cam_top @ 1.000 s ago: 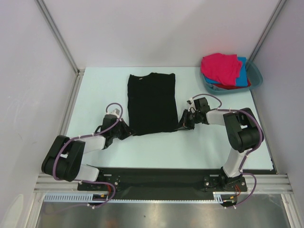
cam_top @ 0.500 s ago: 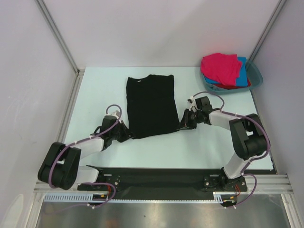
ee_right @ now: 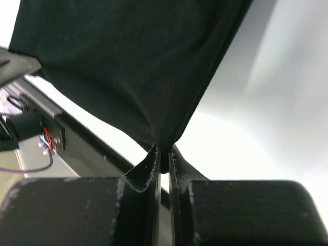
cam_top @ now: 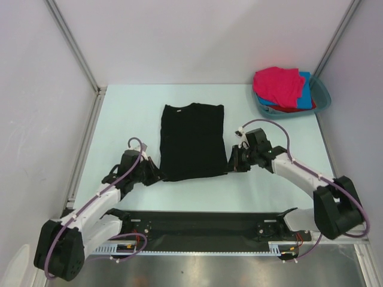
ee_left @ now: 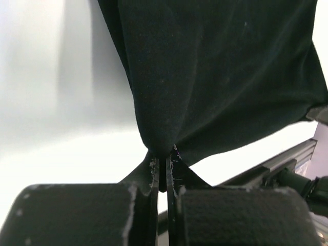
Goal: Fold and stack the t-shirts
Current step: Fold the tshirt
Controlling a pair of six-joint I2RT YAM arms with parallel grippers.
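The black t-shirt [cam_top: 192, 140] lies folded lengthwise into a tall rectangle in the middle of the table, collar at the far end. My left gripper [cam_top: 157, 173] is shut on its near left corner; the left wrist view shows the cloth [ee_left: 215, 72] pinched between the fingers. My right gripper [cam_top: 230, 162] is shut on the near right corner, with the cloth [ee_right: 133, 66] pinched in the right wrist view. The magenta-pink shirt [cam_top: 278, 85] tops a pile with the bright blue shirt [cam_top: 307, 95] and the red shirt [cam_top: 293, 109] at the far right.
The pile sits in a teal basin [cam_top: 324, 95] at the table's far right corner. A black rail [cam_top: 197, 224] runs along the near edge between the arm bases. Metal frame posts [cam_top: 72, 45] stand at the back corners.
Both grippers have pulled the shirt's near edge toward the arm bases, and the shirt has slid a little nearer and straightened. Both arms have risen higher over the table.
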